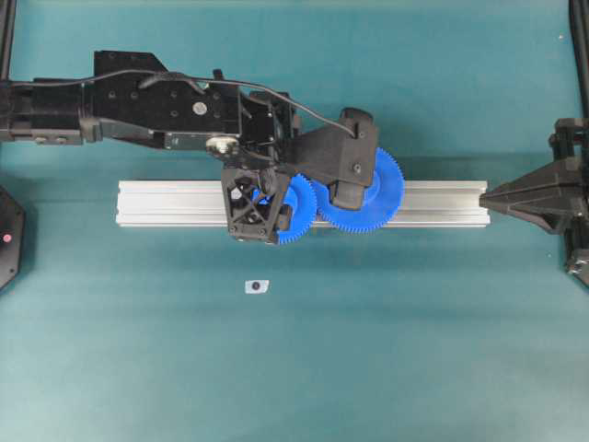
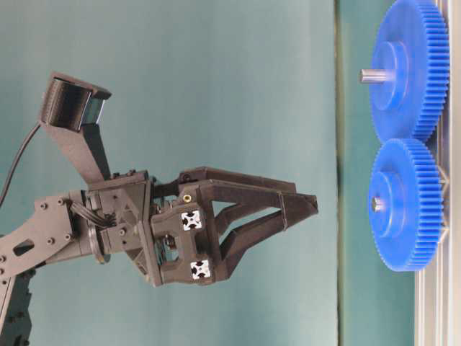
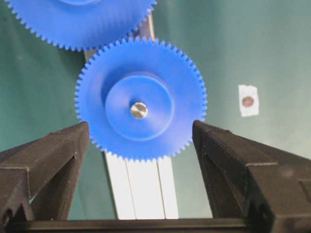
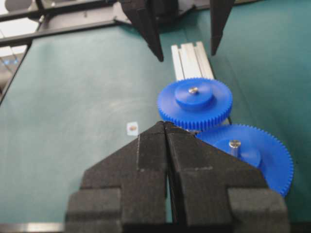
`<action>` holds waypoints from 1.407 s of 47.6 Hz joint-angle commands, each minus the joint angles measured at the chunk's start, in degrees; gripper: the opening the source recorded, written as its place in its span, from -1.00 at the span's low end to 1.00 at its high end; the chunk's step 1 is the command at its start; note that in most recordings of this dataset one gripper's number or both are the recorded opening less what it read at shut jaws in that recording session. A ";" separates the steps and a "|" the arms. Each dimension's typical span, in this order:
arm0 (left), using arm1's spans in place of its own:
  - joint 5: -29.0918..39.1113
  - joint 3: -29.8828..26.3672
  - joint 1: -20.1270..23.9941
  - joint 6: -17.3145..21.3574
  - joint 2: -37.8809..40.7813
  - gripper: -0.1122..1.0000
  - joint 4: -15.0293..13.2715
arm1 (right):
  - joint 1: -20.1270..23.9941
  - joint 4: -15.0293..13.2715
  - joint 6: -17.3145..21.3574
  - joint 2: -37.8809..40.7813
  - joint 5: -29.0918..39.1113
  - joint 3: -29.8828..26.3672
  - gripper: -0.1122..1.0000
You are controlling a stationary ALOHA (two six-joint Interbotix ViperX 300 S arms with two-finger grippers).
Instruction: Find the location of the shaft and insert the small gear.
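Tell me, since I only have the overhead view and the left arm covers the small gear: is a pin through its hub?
Observer: Yes. The left wrist view shows a silvery pin end in the centre hole of the small gear.
Operator: Is the left pincer gripping that gear?
Observer: No. At table level the left pincer is apart from the gear, with a clear gap between them, and its jaws are open.
Operator: And the right pincer?
Observer: Its own wrist view shows the right pincer shut, with nothing between the fingers.
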 commanded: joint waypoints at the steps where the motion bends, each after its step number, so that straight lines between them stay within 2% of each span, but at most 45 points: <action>1: -0.09 -1.76 -0.26 -0.18 -1.93 0.66 0.18 | -0.09 0.00 0.53 0.44 -0.35 -0.70 -0.83; 17: 2.46 -3.16 -0.44 -0.18 -1.85 0.66 0.26 | -0.09 0.00 0.53 0.44 -0.26 -0.62 -0.83; 67: 2.64 -3.69 -1.58 -1.85 -3.60 0.66 0.18 | -0.09 0.00 0.70 0.35 -0.26 -0.62 -0.83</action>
